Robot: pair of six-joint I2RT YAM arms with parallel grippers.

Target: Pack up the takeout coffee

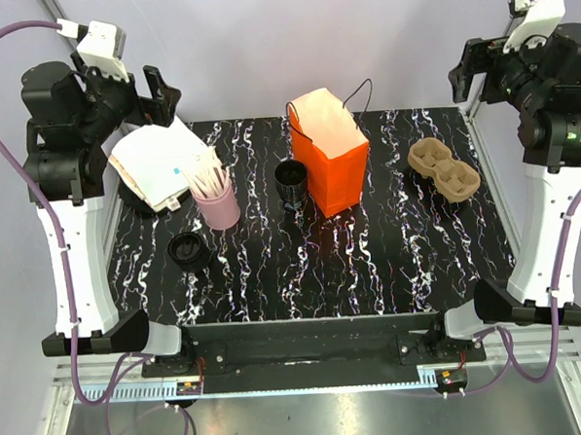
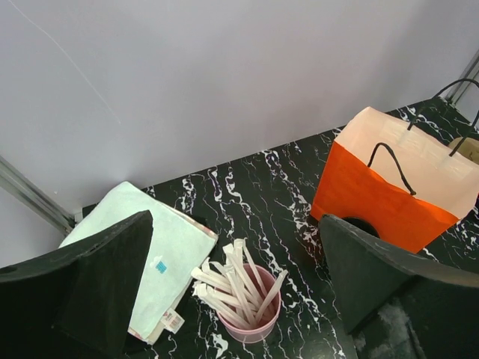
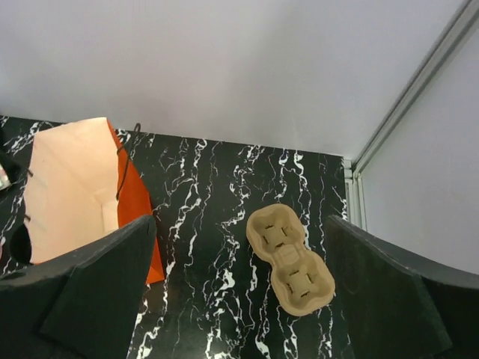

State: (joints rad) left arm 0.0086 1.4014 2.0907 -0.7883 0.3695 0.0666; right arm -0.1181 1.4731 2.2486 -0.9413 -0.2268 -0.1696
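The takeout coffee (image 1: 188, 250), a small black cup with a dark round lid, stands at the front left of the table and shows only in the top view. The orange paper bag (image 1: 330, 155) stands open in the middle, its mouth up. A second black cup (image 1: 291, 183) with an open top stands against the bag's left side. My left gripper (image 1: 155, 94) hangs open high over the back left corner, far from the coffee. My right gripper (image 1: 468, 72) is open high at the back right. In both wrist views the left gripper (image 2: 236, 221) and right gripper (image 3: 239, 221) hold nothing.
A pink cup of wrapped sticks (image 1: 216, 197) stands left of the open cup, also below my left gripper (image 2: 243, 303). White napkins (image 1: 161, 161) lie at the back left. A brown pulp cup carrier (image 1: 445, 171) lies right of the bag, under my right gripper (image 3: 290, 258).
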